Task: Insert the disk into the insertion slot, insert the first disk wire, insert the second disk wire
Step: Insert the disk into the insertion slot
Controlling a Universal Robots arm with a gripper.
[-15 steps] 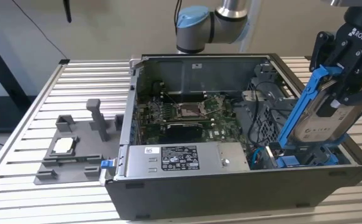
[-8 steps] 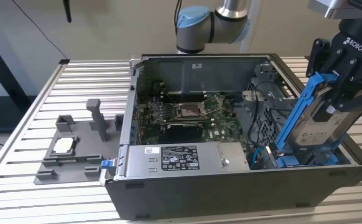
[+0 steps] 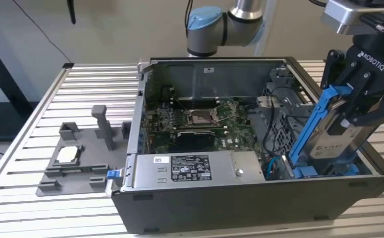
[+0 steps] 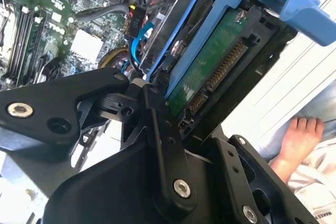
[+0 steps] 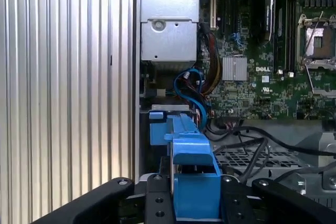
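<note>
In the exterior view my gripper (image 3: 358, 118) is shut on the disk (image 3: 332, 145), a silver drive with a white label in a blue carrier. The disk stands steeply tilted at the right end of the open computer case. Its lower end is down in the insertion slot (image 3: 308, 172), between the blue latches. The second wrist view shows the disk's green circuit underside (image 4: 209, 67) and the black fingers (image 4: 153, 109) clamped on it. The first wrist view has the blue carrier (image 5: 193, 174) between my fingers (image 5: 157, 199). Blue cables (image 5: 188, 83) lie just beyond the slot.
The case holds a green motherboard (image 3: 205, 124) and a silver power supply box (image 3: 192, 168). A grey fixture (image 3: 73, 168) with a small processor chip (image 3: 68, 155) sits on the slatted table at the exterior view's left. A person's hand (image 4: 302, 135) rests outside the case.
</note>
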